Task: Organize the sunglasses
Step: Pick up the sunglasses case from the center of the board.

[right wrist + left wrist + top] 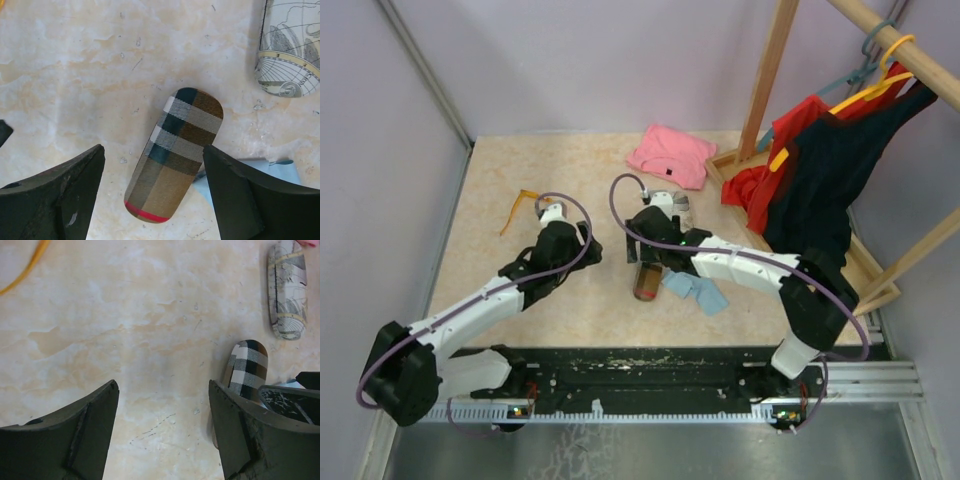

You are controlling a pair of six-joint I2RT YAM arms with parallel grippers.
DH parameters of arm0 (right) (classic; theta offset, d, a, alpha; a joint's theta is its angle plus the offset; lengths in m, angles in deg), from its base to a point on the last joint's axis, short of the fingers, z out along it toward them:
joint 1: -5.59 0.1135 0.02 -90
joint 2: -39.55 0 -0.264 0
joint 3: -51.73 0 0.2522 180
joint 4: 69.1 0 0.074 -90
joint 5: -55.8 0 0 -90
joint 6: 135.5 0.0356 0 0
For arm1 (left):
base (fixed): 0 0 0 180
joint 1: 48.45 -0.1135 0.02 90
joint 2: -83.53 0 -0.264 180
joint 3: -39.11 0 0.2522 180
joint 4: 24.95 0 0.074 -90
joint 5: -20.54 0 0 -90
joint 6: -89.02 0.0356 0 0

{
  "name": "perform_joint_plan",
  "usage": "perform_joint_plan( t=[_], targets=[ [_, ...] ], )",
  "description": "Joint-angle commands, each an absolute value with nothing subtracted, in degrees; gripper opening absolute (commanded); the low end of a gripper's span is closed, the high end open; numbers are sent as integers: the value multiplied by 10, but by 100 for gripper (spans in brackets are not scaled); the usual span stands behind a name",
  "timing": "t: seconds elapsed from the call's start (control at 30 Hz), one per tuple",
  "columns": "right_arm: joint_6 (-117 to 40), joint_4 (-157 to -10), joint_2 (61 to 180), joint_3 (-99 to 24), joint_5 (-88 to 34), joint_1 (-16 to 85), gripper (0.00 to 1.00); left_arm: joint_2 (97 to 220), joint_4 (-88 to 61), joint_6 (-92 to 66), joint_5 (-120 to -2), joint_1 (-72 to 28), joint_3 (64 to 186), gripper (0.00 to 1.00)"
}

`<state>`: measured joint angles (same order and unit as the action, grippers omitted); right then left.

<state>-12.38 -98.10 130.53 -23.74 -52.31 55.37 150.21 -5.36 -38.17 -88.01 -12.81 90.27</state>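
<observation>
Beige marbled tabletop (580, 170) within lilac walls, holding the following. Item one: left gripper (162, 390), jaws spread wide over bare surface with nothing between them, probably readied for a reach toward the glasses. Item two: sunglasses with a thin orange-amber frame (520, 205), lying flat ahead and to the left of that gripper, apart from it, only one slim arm showing in its wrist view. Item three: right gripper (153, 150), jaws likewise parted and gripping nothing, poised over an oblong hard case in tan, dark and white plaid with a red stripe at its near end (172, 155); this placement suggests the case is to be steadied or opened to receive a pair. Item four: oblong grey case printed with map-like lines (290, 45), ahead and right of the right gripper. Item five: light blue cloth (280, 170), partly under the right finger. Red-framed pair: not found in any view. Lettering or brand marks: none legible on either case.
</observation>
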Motion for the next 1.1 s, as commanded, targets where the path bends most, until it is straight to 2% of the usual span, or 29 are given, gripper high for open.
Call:
perform_joint_plan(
  t=[0.0, 0.3, 0.47, 0.6, 0.87, 1.07],
  targets=[
    [-72, -1052, 1362, -300, -631, 579, 80, 1457, -9, -402, -935, -127, 877, 80],
    [7, -1119, 1440, -347, -636, 590, 80, 1411, -6, -390, -927, -127, 854, 84],
    [18, -1139, 1463, -365, -625, 593, 73, 1400, -14, -390, -913, -127, 845, 84],
    [11, -1146, 1468, -372, -621, 594, 64, 1398, -17, -390, -909, -127, 843, 84],
    [-67, -1143, 1470, -384, -586, 595, 57, 1396, -19, -388, -904, -127, 842, 84],
    [-213, -1091, 1464, -370, -511, 594, 60, 1394, -16, -386, -907, -127, 841, 84]
  ],
)
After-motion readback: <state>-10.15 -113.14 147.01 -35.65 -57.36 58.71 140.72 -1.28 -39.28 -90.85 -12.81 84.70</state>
